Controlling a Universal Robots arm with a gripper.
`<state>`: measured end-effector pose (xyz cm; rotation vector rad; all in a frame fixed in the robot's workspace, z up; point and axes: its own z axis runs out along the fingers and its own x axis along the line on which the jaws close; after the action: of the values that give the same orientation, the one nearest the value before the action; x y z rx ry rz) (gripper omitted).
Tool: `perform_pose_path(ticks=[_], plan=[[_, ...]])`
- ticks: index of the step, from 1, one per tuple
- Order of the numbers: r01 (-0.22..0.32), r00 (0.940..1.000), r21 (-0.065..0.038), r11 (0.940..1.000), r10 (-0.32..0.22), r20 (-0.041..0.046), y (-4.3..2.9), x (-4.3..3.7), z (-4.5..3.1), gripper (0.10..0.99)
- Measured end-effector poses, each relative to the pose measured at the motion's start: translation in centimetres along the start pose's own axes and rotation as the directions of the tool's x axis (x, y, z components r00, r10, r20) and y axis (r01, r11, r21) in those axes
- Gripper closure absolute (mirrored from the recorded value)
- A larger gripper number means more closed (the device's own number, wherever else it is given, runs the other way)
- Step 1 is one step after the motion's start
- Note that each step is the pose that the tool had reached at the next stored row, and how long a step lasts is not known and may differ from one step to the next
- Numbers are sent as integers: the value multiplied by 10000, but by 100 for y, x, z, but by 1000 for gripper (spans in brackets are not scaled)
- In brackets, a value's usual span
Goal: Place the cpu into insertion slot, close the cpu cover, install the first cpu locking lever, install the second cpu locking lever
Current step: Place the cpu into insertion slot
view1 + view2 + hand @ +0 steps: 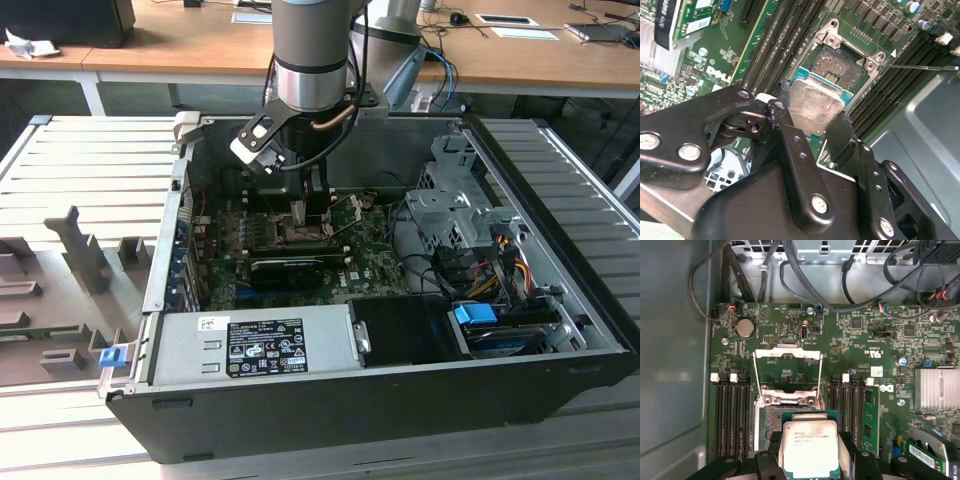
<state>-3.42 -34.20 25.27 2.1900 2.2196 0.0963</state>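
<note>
Two jaws are clamped on opposite edges of the cpu (816, 102), holding it just above the insertion slot (839, 64) — cpu cover (787, 354) swung open. Light, stiff, likely fragile underneath — edge grip suits it; its smooth top looks slippery.

The grey slatted metal worktable (90, 160) carries 1 black computer case (330, 415), lying at its centre with the open side facing up, and several grey moulded fixture blocks (85, 250) beside the case toward the exterior view's left.
</note>
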Motion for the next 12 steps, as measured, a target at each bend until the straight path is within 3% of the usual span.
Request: perform_pose_path(ticks=[5,7,12], plan=[[-4,10000,0,10000,4,2,-4,46,79,561],[-5,10000,-2,10000,5,-2,-29,121,145,561],[-375,9993,-12,9993,375,22,-70,131,261,561]])
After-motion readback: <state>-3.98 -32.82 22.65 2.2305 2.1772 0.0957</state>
